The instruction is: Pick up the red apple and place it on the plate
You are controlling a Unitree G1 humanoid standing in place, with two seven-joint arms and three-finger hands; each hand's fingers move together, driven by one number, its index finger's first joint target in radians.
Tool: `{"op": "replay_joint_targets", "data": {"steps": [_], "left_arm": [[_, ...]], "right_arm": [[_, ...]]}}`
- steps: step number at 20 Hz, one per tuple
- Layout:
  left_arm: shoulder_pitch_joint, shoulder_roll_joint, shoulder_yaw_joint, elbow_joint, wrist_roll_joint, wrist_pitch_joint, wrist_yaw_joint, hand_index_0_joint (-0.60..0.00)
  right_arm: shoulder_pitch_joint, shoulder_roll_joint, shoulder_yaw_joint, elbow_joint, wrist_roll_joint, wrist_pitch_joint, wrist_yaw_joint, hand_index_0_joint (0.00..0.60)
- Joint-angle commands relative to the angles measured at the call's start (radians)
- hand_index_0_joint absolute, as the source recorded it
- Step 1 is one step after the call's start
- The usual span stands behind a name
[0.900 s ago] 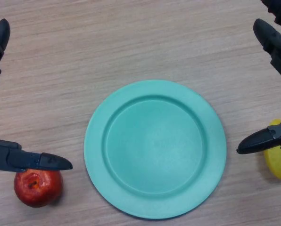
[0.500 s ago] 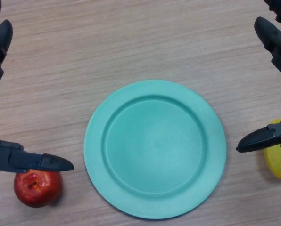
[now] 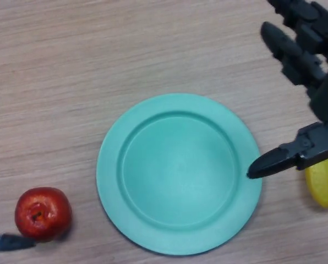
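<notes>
The red apple (image 3: 43, 213) sits on the wooden table at the lower left, to the left of the teal plate (image 3: 175, 165), which has nothing on it. Only a dark tip of my left hand (image 3: 7, 242) shows at the bottom left edge, just below and left of the apple. My right hand (image 3: 296, 154) is open at the right. Its thumb tip reaches over the plate's right rim and its fingers stretch out above, near the top right corner. It holds nothing.
A yellow fruit (image 3: 324, 184) lies at the right edge, partly behind my right thumb. The wooden table (image 3: 98, 66) stretches across the top and left of the view.
My left hand has pulled back down and out, uncovering the apple; its upper fingers have left the view. My right hand has moved left, its thumb now over the plate's rim.
</notes>
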Motion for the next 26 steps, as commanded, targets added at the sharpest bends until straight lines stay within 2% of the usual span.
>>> {"op": "replay_joint_targets", "data": {"steps": [1, 4, 7, 12, 13, 14, 15, 16, 17, 18, 20, 23, 25, 26], "left_arm": [[0.004, 0.028, 0.078, 0.034, -0.014, -0.163, -0.034, 0.0], [-0.01, 0.027, 0.027, 0.185, 0.039, -0.223, -0.053, 0.0], [-0.032, 0.029, -0.05, 0.255, 0.088, -0.249, -0.016, 0.0], [-0.078, 0.068, -0.184, 0.338, 0.176, -0.238, 0.14, 0.0], [-0.077, 0.069, -0.187, 0.338, 0.183, -0.238, 0.142, -0.05], [-0.074, 0.072, -0.194, 0.335, 0.205, -0.233, 0.149, -0.2], [-0.07, 0.074, -0.199, 0.329, 0.222, -0.226, 0.153, -0.3], [-0.06, 0.078, -0.213, 0.309, 0.24, -0.194, 0.141, -0.45], [-0.045, 0.08, -0.222, 0.265, 0.219, -0.119, 0.1, -0.549], [-0.03, 0.078, -0.215, 0.198, 0.176, -0.016, 0.04, -0.6], [-0.039, 0.068, -0.186, 0.129, 0.133, 0.044, 0.016, -0.6], [-0.067, 0.058, -0.184, 0.022, 0.154, 0.015, 0.039, -0.6], [-0.099, 0.062, -0.232, -0.062, 0.22, 0.005, 0.058, -0.6], [-0.125, 0.062, -0.292, -0.104, 0.269, 0.019, 0.066, -0.6]], "right_arm": [[-0.047, 0.0, -0.046, -0.044, -0.034, -0.083, -0.008, 0.0], [-0.045, 0.006, -0.048, -0.047, -0.031, -0.081, -0.007, 0.0], [-0.036, 0.005, -0.065, -0.055, -0.012, -0.076, -0.011, 0.0], [-0.028, -0.017, -0.1, -0.07, 0.028, -0.067, -0.036, 0.0], [-0.028, -0.018, -0.101, -0.071, 0.029, -0.066, -0.037, 0.0], [-0.027, -0.02, -0.103, -0.072, 0.03, -0.065, -0.038, 0.0], [-0.026, -0.023, -0.107, -0.074, 0.032, -0.064, -0.038, 0.0], [-0.024, -0.027, -0.117, -0.077, 0.039, -0.064, -0.039, 0.0], [-0.022, -0.032, -0.127, -0.079, 0.046, -0.068, -0.044, 0.0], [-0.014, -0.037, -0.137, -0.083, 0.055, -0.075, -0.049, 0.0], [-0.005, -0.042, -0.151, -0.089, 0.07, -0.071, -0.053, 0.0], [0.004, -0.053, -0.174, -0.099, 0.091, -0.054, -0.059, 0.0], [0.011, -0.063, -0.189, -0.104, 0.099, -0.052, -0.059, 0.0], [0.016, -0.068, -0.199, -0.106, 0.098, -0.055, -0.057, 0.0]]}}
